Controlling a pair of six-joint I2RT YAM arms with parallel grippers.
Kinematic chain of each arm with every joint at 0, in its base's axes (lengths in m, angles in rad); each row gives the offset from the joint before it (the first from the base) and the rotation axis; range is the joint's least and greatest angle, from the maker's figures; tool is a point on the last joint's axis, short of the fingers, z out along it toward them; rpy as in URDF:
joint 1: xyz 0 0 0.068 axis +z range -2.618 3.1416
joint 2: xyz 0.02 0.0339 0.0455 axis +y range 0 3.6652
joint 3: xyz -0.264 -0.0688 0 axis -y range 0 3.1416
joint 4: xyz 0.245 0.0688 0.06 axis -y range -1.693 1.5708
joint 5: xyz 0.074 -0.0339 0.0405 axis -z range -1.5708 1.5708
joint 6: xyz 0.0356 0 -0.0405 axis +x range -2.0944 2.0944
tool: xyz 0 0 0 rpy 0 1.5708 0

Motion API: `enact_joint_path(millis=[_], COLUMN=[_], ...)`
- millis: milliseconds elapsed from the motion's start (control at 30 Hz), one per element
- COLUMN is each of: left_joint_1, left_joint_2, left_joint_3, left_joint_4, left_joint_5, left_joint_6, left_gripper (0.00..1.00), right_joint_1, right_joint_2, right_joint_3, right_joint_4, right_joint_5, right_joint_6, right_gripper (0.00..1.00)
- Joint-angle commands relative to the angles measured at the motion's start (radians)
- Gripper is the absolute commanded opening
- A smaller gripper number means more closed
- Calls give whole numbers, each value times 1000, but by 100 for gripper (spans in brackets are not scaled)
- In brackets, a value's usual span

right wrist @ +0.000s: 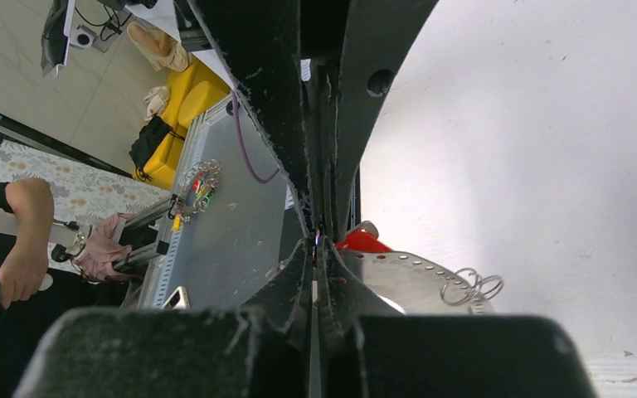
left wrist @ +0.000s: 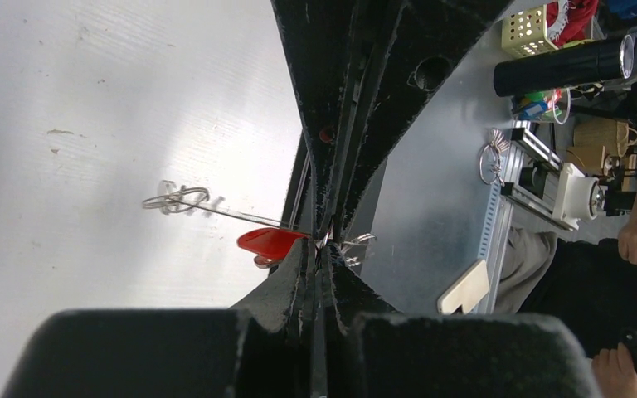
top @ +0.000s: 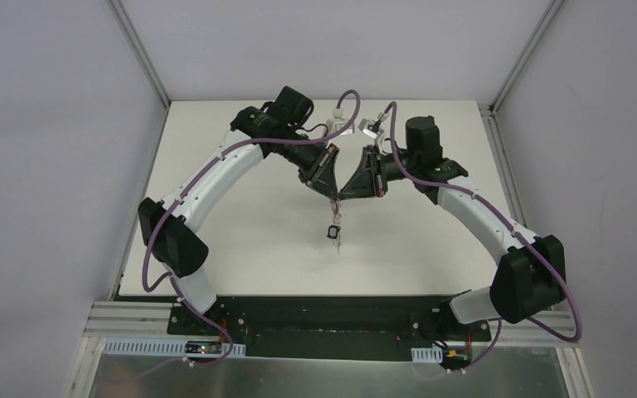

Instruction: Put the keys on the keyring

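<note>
Left gripper [top: 332,196] pinches the keyring [right wrist: 415,278] aloft; right gripper [top: 347,197] jaws press together by the red key [left wrist: 269,242], probably steadying it for threading.

Top camera high behind arms [top: 216,178], looking down; wrist cameras close, opposed, sharing red key [left wrist: 269,242].

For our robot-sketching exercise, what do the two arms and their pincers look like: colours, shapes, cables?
The left arm and right arm have curved white links between bulky black joints. A purple cable loops along each arm. The left pincer and right pincer are black and wedge-shaped, tapering to narrow tips.
</note>
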Motion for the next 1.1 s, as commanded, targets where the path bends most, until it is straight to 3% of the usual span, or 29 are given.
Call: enact_joint_path(millis=[0, 133, 333, 767, 967, 1067], left_joint_1=[-9, 1, 15, 29, 35, 41], left_joint_2=[-33, -58, -92, -61, -44, -38], left_joint_3=[-5, -27, -88, -55, -32, -18], left_joint_4=[22, 55, 124, 150, 146, 119], left_joint_5=[44, 57, 80, 103, 105, 98], left_joint_6=[-1, -15, -61, -86, -86, -86], left_gripper=[6, 19, 20, 11, 0, 0], right_joint_1=[-12, -30, -48, -54, -53, -56], right_joint_2=[-11, -13, -14, -19, -23, -33], right_joint_3=[15, -12, -57, -95, -111, -118], right_joint_4=[138, 258, 391, 481, 491, 487], right_joint_5=[-12, -4, 1, -12, -31, -47], right_joint_6=[89, 215, 319, 383, 376, 356], right_gripper=[0, 0, 0, 0, 0, 0])
